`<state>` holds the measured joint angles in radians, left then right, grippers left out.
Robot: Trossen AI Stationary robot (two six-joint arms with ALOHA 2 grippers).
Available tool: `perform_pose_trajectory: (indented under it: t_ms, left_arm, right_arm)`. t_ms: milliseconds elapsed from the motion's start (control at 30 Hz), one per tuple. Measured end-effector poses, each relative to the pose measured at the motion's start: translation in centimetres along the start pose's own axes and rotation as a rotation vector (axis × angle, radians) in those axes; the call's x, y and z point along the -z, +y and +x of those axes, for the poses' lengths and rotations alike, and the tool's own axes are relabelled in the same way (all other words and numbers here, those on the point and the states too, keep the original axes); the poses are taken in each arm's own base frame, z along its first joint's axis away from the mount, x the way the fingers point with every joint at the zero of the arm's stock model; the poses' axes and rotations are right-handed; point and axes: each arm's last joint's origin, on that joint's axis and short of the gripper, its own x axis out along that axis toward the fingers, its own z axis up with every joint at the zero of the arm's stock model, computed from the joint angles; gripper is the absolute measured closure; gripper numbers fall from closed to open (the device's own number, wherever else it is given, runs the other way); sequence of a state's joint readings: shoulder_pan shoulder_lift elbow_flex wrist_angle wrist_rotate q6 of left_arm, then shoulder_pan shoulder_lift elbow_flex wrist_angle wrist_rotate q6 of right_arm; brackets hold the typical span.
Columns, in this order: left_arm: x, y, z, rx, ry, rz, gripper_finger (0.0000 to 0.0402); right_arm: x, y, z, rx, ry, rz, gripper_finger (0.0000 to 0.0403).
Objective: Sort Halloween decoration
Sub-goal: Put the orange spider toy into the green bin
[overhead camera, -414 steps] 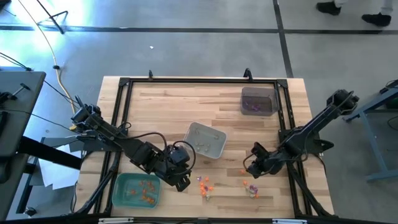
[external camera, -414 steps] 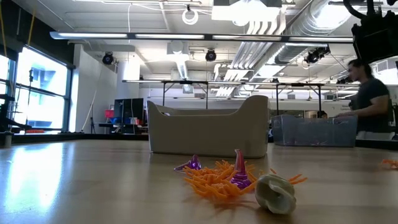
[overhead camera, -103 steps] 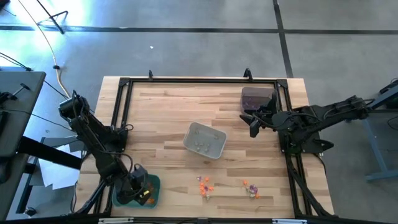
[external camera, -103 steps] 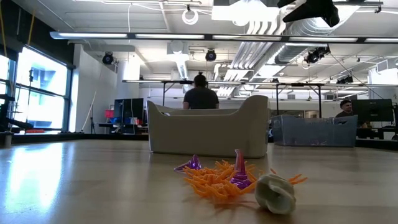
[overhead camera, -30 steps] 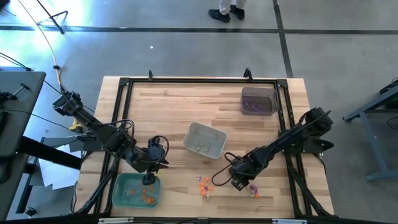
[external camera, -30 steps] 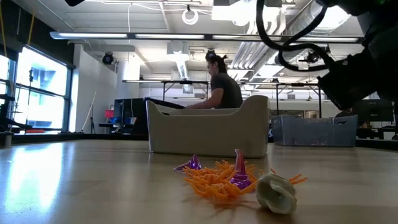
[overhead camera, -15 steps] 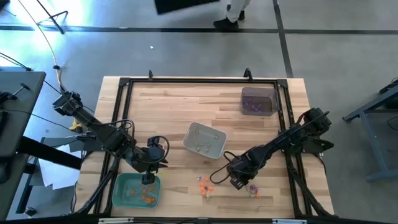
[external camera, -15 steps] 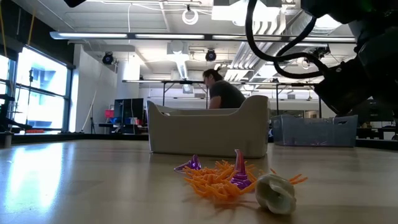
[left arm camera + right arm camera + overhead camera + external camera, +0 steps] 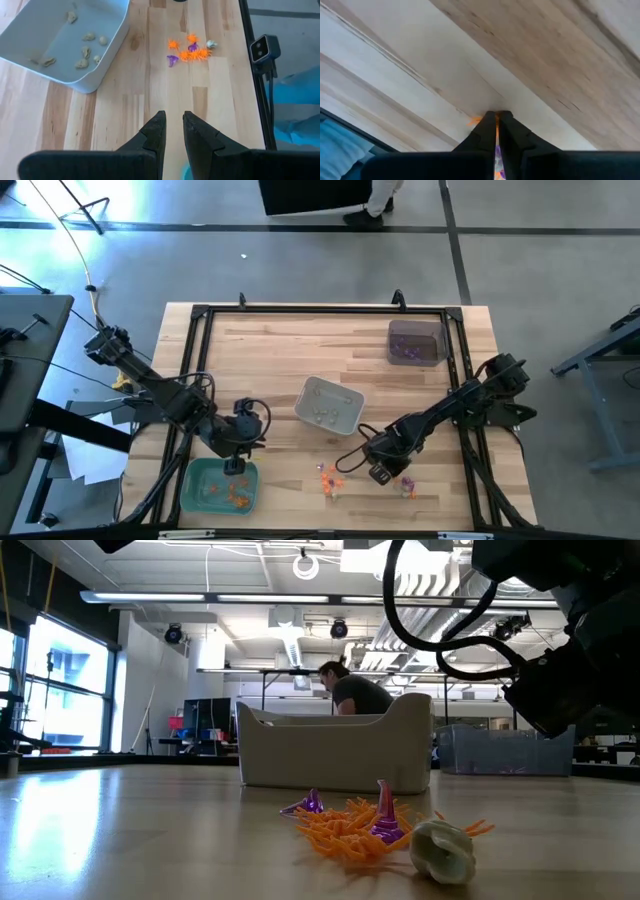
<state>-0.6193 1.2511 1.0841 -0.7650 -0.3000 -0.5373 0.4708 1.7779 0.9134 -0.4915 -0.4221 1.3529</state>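
A cluster of orange, purple and whitish Halloween decoration [image 9: 330, 478] lies on the wood near the table's near edge; the low view shows the same cluster [image 9: 372, 825] close up. A smaller group [image 9: 405, 486] lies to its right. My right gripper [image 9: 384, 473] stands at that group's left edge, slanting down, shut on an orange piece [image 9: 476, 120]. My left gripper [image 9: 237, 464] hovers over the far edge of the green tray [image 9: 205, 480]. Its fingers [image 9: 171, 120] stand a narrow gap apart with nothing between them. My right gripper pinches an orange piece of decoration at its fingertips [image 9: 490, 118]. An orange sliver shows in the slit between them and a spike [image 9: 475, 120] sticks out to one side. The fingers come from above, slanting down to the wood. I cannot tell whether the piece is lifted.
A grey tray [image 9: 345, 420] with whitish pieces stands mid-table. A dark tray [image 9: 415, 330] with purple pieces stands at the far right. The green tray holds orange pieces. A black frame [image 9: 200, 320] runs around the table. A person stands in the room behind the table.
My right wrist has turned a lot over the small group near the near edge. Nothing on the table has visibly moved.
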Motion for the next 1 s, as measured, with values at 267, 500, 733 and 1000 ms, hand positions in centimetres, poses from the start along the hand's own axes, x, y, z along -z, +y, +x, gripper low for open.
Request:
perform_pose_trajectory:
  t_ms: [267,500,733,1000]
  left_arm:
    - [0.6,0.1,-0.8,-0.003,0.03,0.024,0.0351]
    - [1.1,0.2,-1.1,-0.014,0.064,0.046,0.0351]
    - [1.2,0.3,-1.3,-0.013,0.062,0.076,0.0351]
    - [1.1,0.4,-1.4,-0.04,0.045,0.123,0.0351]
  right_arm:
    - [0.1,0.3,-1.4,-0.053,-0.044,-0.023,0.0402]
    - [0.8,0.9,-4.0,-0.154,-0.155,-0.056,0.0402]
    - [1.0,1.1,-8.2,-0.287,-0.408,-0.055,0.0403]
    - [1.0,1.7,-13.5,-0.489,-0.799,-0.181,0.0403]
